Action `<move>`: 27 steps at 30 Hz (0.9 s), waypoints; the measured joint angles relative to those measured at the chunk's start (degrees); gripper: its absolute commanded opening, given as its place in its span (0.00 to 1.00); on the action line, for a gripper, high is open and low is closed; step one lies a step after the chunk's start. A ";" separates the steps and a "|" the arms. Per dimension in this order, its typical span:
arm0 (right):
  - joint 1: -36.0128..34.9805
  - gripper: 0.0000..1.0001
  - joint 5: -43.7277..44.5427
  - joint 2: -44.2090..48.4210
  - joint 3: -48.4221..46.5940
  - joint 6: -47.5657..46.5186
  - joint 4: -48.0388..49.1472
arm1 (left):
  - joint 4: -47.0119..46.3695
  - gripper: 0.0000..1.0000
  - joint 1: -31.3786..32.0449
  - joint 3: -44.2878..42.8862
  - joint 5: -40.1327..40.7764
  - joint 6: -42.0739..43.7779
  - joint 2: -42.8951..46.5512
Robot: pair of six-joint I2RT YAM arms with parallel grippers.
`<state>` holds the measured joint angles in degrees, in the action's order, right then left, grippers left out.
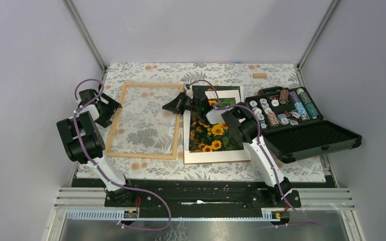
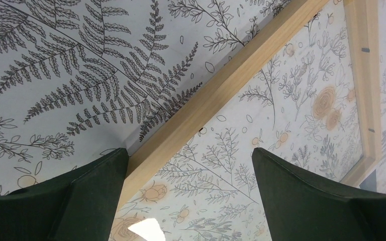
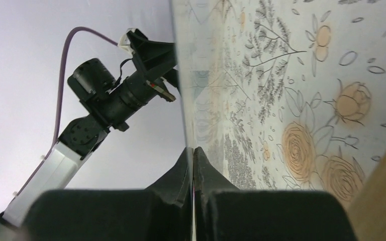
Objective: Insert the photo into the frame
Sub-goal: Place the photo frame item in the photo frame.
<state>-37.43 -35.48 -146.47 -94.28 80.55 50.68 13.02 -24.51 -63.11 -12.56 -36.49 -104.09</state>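
Note:
The frame (image 1: 143, 155), thin pale wood around a clear pane, lies flat at the table's left middle. The photo (image 1: 216, 133) of sunflowers lies to its right on a white mat (image 1: 216, 156). My right gripper (image 1: 167, 106) reaches left over the photo's upper left corner, hiding it, tips by the frame's right rail (image 3: 384, 193). Its fingers (image 3: 208, 170) are pressed together in the right wrist view (image 3: 193, 149), rolled sideways; only a thin pale sliver shows between them. My left gripper (image 1: 111, 108) (image 2: 189, 150) is open over the frame's left rail (image 2: 221, 90), empty.
An open black case (image 1: 326, 143) with poker chips (image 1: 281, 110) stands right of the mat. A small wooden block (image 1: 260, 76) lies at the back right. Grey walls close in the floral-cloth table on three sides. The left arm (image 3: 105, 95) shows in the right wrist view.

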 measured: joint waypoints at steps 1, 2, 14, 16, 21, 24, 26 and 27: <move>0.00 0.00 -0.44 -0.50 -0.35 0.68 0.90 | -0.02 0.98 0.00 0.00 -0.09 -0.02 0.00; 0.00 0.00 -0.87 -0.94 -0.63 1.29 1.95 | -0.02 0.98 0.00 0.00 -0.15 -0.02 0.00; -0.02 0.00 -4.92 -1.99 -0.76 7.41 10.56 | -0.02 0.99 0.02 0.00 -0.57 -0.02 0.00; 0.00 0.00 -5.16 -2.23 -0.76 8.15 11.43 | -0.02 0.98 0.02 0.02 -0.57 -0.02 0.00; 0.07 0.00 -5.75 -3.28 -0.81 9.79 12.00 | -0.24 0.98 0.02 0.15 -0.63 -0.02 0.02; 0.24 0.00 -5.79 -4.28 -1.18 10.91 12.66 | -0.24 0.98 0.02 0.17 -0.66 -0.02 0.07; 0.35 0.00 -5.77 -4.79 -1.46 11.56 12.74 | -0.24 0.98 0.02 0.17 -0.66 0.00 0.09; 0.42 0.00 -5.77 -5.05 -1.60 11.91 12.81 | -0.26 0.98 0.02 0.22 -0.66 -0.02 0.11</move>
<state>-37.01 -41.25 -151.52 -95.88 92.47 63.48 12.75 -24.49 -62.89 -13.21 -36.51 -103.98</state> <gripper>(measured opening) 0.017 0.987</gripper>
